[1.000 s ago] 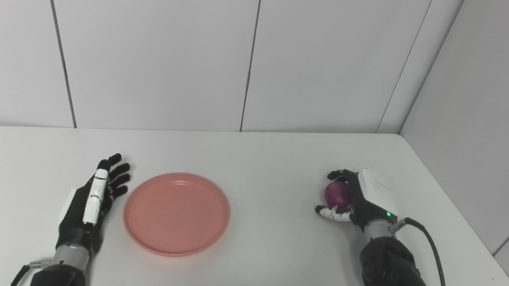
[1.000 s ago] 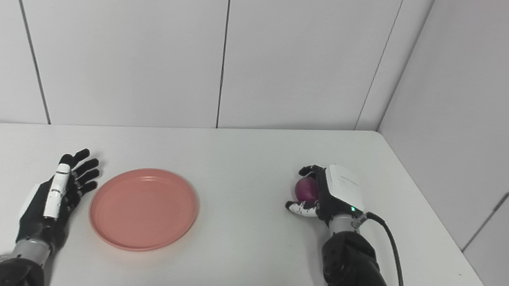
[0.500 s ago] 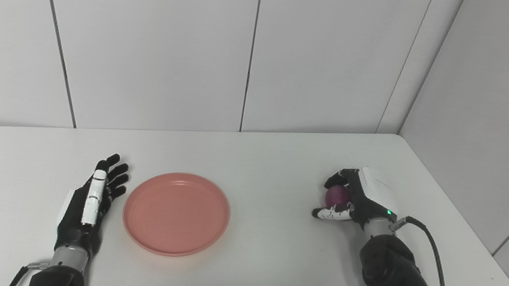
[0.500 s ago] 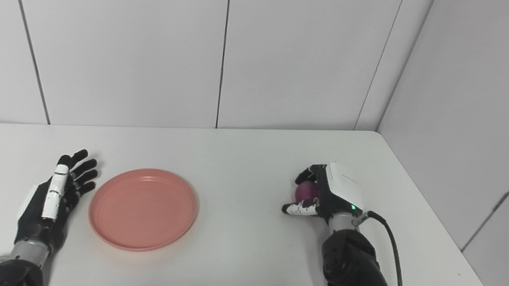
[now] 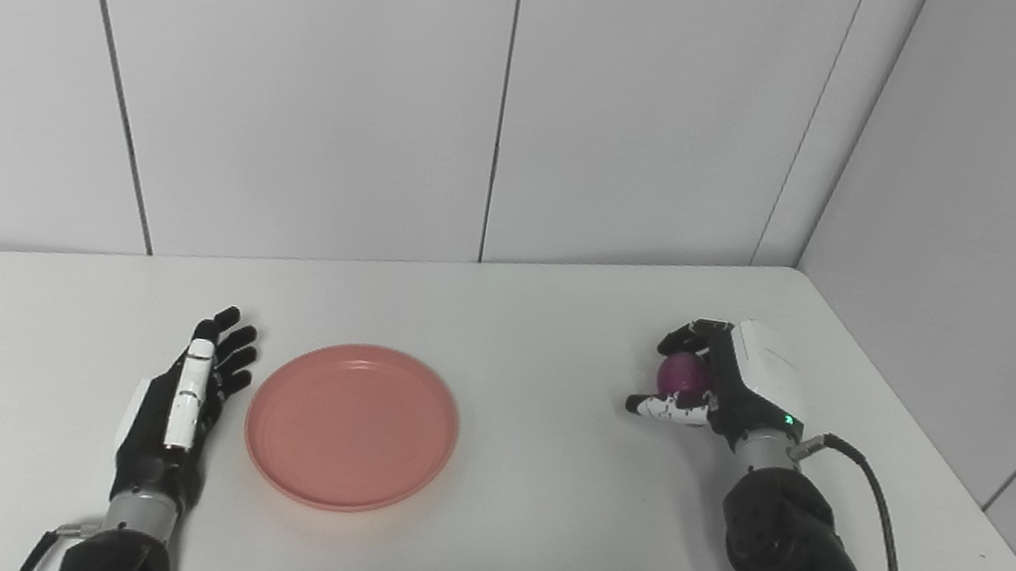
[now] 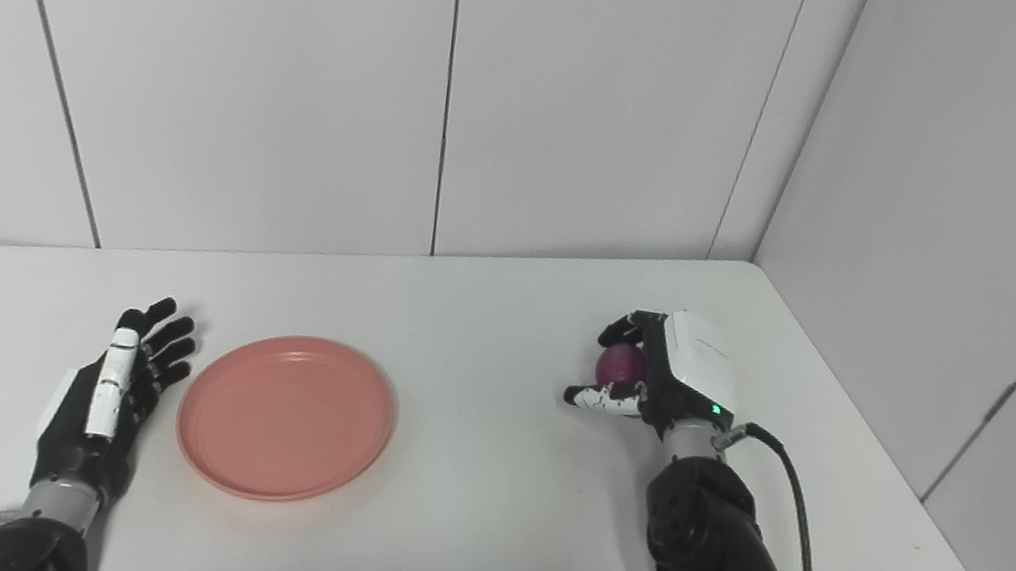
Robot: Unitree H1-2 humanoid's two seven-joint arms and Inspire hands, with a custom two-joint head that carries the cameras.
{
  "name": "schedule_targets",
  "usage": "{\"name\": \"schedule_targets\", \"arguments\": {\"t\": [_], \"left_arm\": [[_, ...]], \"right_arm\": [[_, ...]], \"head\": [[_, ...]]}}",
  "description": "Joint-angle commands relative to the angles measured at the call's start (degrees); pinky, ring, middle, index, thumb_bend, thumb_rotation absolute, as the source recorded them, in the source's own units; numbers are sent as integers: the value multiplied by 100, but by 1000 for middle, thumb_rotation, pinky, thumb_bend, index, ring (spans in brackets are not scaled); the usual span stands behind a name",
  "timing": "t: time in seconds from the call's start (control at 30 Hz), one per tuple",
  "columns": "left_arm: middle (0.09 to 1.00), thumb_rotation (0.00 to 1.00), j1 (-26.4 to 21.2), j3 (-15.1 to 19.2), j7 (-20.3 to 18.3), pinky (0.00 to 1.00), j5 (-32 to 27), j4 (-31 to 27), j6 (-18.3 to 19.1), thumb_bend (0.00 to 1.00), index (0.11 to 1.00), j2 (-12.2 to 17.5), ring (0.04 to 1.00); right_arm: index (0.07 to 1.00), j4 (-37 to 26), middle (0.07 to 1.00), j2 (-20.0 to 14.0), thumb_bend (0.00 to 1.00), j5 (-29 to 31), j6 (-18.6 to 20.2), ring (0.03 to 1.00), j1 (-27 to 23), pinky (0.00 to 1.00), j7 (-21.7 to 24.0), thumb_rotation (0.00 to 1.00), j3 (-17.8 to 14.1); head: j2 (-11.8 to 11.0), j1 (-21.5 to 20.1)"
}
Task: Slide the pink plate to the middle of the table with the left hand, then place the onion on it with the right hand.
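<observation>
The pink plate (image 5: pixel 352 425) lies flat on the white table (image 5: pixel 538 492), a little left of its middle. My left hand (image 5: pixel 183 403) rests beside the plate's left rim, fingers straight and spread, holding nothing and not touching it. Over on the right, my right hand (image 5: pixel 735 385) is shut on the purple onion (image 5: pixel 682 373); fingers curl over its top and the thumb sticks out under it. The onion is raised slightly off the tabletop, well to the right of the plate.
White wall panels close off the table at the back and on the right. A black cable (image 5: pixel 875 522) loops from my right wrist along the forearm. The table's right edge runs close to my right arm.
My right hand has risen a little with the onion in its grasp. My left hand has barely moved, and the plate lies where it was.
</observation>
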Motion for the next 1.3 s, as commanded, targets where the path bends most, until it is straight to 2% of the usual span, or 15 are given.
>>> {"name": "schedule_targets", "arguments": {"t": [0.0, 0.07, 0.3, 0.5, 0.67, 0.83, 0.9, 1.07, 1.17, 1.27], "left_arm": [[881, 1000, -134, -74, 40, 901, 24, -118, 18, 511, 875, -118, 887], [881, 1000, -129, -92, 63, 903, 39, -130, 20, 511, 876, -141, 888], [881, 1000, -82, -187, 149, 897, 153, -189, -29, 490, 882, -225, 887], [882, 1000, -73, -248, 260, 897, 189, -150, -69, 496, 881, -289, 890], [885, 1000, -86, -295, 295, 901, 247, -88, -133, 510, 884, -312, 891], [888, 1000, -83, -343, 381, 904, 287, -56, -136, 510, 885, -389, 890], [886, 1000, -82, -359, 418, 906, 306, -50, -130, 510, 883, -433, 889], [891, 1000, -84, -396, 471, 915, 372, -26, -131, 515, 885, -494, 894], [892, 1000, -96, -408, 501, 913, 396, -5, -159, 507, 884, -522, 897], [893, 1000, -104, -410, 513, 906, 398, 13, -190, 505, 883, -533, 898]], "right_arm": [[534, -508, 474, 10, 514, -2, -183, 398, -173, 358, -51, 0, -42], [531, -748, 479, 57, 514, 0, -172, 407, -153, 377, 27, 0, -16], [536, -1466, 459, 245, 511, 176, -408, 375, -44, 279, 353, 0, 194], [536, -1658, 465, 436, 513, 189, -678, 400, -76, 357, 630, 0, 606], [533, -1695, 463, 645, 515, 127, -757, 399, -91, 349, 782, 0, 828], [528, -1631, 468, 828, 515, 30, -854, 407, -200, 380, 886, 0, 1099], [531, -1571, 467, 919, 514, 52, -842, 400, -269, 360, 973, 0, 1185], [528, -1159, 464, 1152, 515, 109, -1063, 412, -510, 379, 1029, 0, 1391], [537, -816, 459, 1347, 512, 121, -1066, 380, -696, 310, 1074, 0, 1509], [539, -571, 466, 1481, 511, 79, -1045, 375, -815, 303, 1074, 0, 1572]], "head": [[-7, 59], [-15, 148], [-13, 485], [3, 884], [9, 1229], [21, 1549], [14, 1663], [23, 1829], [19, 1936], [14, 1964]]}}
